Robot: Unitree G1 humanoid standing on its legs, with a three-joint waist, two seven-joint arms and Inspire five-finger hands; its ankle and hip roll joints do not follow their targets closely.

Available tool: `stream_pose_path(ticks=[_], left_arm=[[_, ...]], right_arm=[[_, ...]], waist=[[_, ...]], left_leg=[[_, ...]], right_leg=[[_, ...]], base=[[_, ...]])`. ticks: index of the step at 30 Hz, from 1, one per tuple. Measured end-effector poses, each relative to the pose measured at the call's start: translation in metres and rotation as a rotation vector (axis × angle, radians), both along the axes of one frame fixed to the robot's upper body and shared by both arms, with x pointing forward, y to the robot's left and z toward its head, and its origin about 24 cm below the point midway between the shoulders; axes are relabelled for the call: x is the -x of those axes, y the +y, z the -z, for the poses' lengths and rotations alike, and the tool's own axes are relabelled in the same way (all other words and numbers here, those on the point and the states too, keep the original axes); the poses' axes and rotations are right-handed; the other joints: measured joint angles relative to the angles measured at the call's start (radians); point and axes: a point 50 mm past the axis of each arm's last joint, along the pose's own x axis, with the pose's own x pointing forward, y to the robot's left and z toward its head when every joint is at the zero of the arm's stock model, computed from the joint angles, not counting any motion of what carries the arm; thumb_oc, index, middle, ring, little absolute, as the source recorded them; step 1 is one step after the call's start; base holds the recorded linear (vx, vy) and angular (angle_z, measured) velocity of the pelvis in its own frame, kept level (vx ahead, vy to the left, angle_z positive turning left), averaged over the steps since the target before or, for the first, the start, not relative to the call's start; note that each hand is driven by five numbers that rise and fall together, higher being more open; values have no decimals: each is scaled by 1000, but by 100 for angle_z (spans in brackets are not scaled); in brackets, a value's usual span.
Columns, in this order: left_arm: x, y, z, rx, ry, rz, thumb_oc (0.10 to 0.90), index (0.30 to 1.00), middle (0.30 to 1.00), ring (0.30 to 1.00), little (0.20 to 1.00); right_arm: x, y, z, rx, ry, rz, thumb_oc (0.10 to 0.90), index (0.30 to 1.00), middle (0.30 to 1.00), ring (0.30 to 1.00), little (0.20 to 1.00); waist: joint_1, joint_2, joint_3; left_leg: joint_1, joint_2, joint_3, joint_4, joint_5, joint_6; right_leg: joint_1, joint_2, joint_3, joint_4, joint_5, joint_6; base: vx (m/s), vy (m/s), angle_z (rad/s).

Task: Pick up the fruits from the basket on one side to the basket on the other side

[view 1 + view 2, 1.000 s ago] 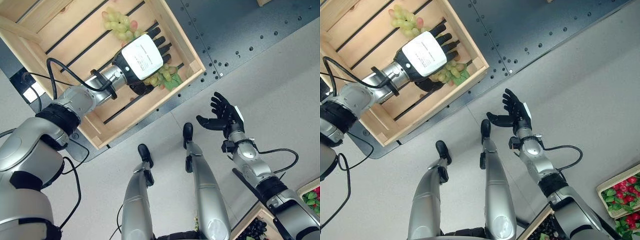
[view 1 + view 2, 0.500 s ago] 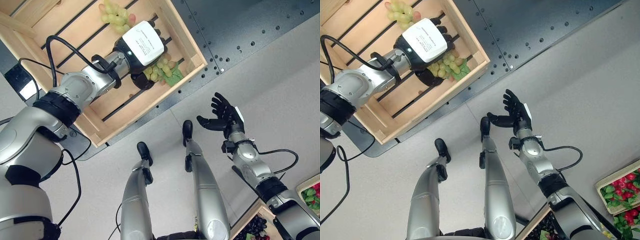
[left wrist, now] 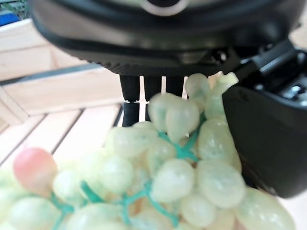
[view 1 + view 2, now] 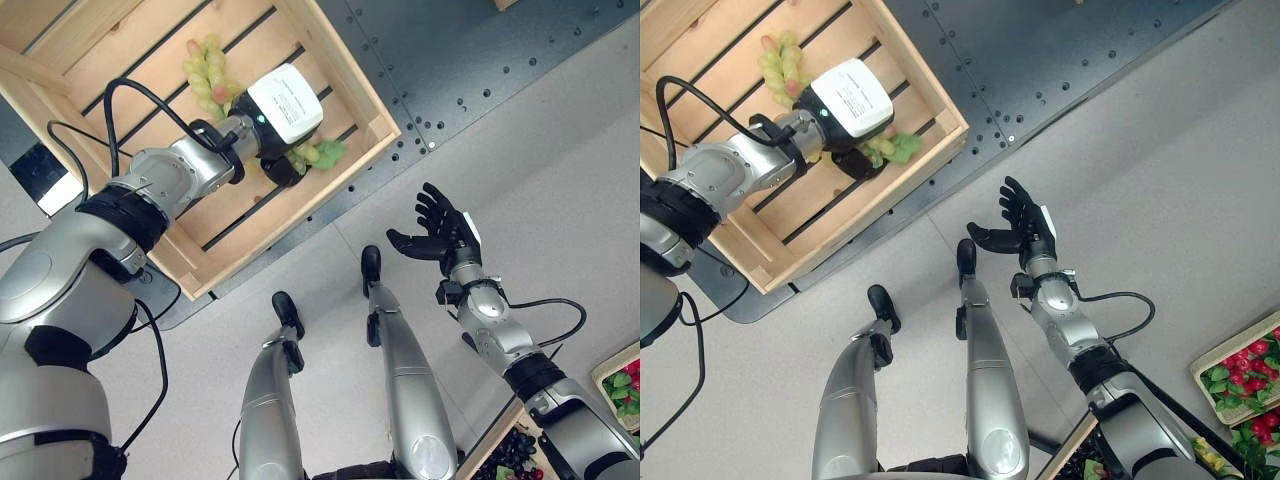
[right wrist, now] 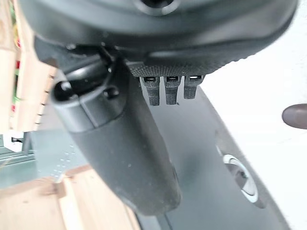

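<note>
One grape bunch (image 4: 318, 153) (image 4: 205, 72), one crate (image 4: 375, 110)

Left robot hand (image 4: 283, 120) reaches forward on an outstretched arm, fingers curled; right robot hand (image 4: 440, 232) hangs spread open, palm inward.

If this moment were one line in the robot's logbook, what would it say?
left hand: shut on bunch of pale green grapes | place: slatted wooden crate | right hand: open, over floor
</note>
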Motion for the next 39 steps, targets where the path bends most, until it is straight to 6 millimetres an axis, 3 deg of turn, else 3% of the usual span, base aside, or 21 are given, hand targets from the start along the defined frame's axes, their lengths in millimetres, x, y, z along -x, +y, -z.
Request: stream_pose_path(ticks=[5,11,14,17,20,23,28,33,37,39], left_arm=[[4,18,33,171,83,-29,400,300,300,300,300],[13,46,45,607,-6,-52,400,300,300,300,300],[21,64,61,959,-81,-99,400,300,300,300,300],[28,75,81,1209,-113,-160,400,300,300,300,300],[33,80,96,1338,-92,-203,400,300,300,300,300],[42,82,121,1638,-55,-258,400,300,300,300,300],[52,86,142,1925,-3,-304,400,300,300,300,300],[49,72,145,2262,160,-201,400,300,300,300,300],[52,55,145,2346,261,-99,400,300,300,300,300],[53,44,132,2330,310,15,400,300,300,300,300]], right_arm=[[5,-4,10,1,31,15,800,900,900,900,900],[17,-11,29,-3,87,36,800,900,900,900,900],[24,-8,40,-27,117,40,800,900,900,900,900],[29,0,40,-42,100,21,800,900,900,900,900],[28,10,32,-19,55,-14,800,900,900,900,900],[30,17,32,-37,55,-32,800,900,900,900,900],[34,20,31,-9,39,-92,800,900,900,900,900],[40,22,35,-9,59,-169,800,900,900,900,900],[41,27,35,-12,80,-207,800,900,900,900,900],[40,28,28,-24,57,-221,800,900,900,900,900]], waist=[[9,0,0],[31,1,0],[36,2,1],[44,3,2],[47,4,2],[55,14,1],[59,35,-5],[65,55,-35],[78,75,-72],[94,84,-88]], left_leg=[[83,2,-2,-4,-3,-3],[206,1,-6,-30,-2,-4],[294,2,-10,-61,2,-10],[386,-2,-10,-123,19,-18],[460,-9,-11,-196,43,-22],[583,-18,-9,-320,87,-25],[705,-12,-12,-430,110,-32],[782,-8,-32,-492,116,-34],[835,-5,-35,-529,119,-37],[836,-5,-36,-529,120,-37]], right_leg=[[81,1,-1,1,-4,-3],[209,1,-9,-21,-14,-4],[298,2,-27,-48,-13,-5],[383,6,-33,-92,-9,-4],[451,7,-49,-138,-1,-5],[547,17,-54,-203,12,2],[661,34,-78,-284,18,9],[756,42,-103,-353,21,15],[811,50,-110,-385,23,19],[813,49,-111,-385,23,20]], base=[[-8,6,0],[-11,5,0],[-3,4,1],[11,10,1],[94,57,8],[119,57,2],[137,-3,4],[123,-25,14],[100,-39,6],[45,-43,3]])
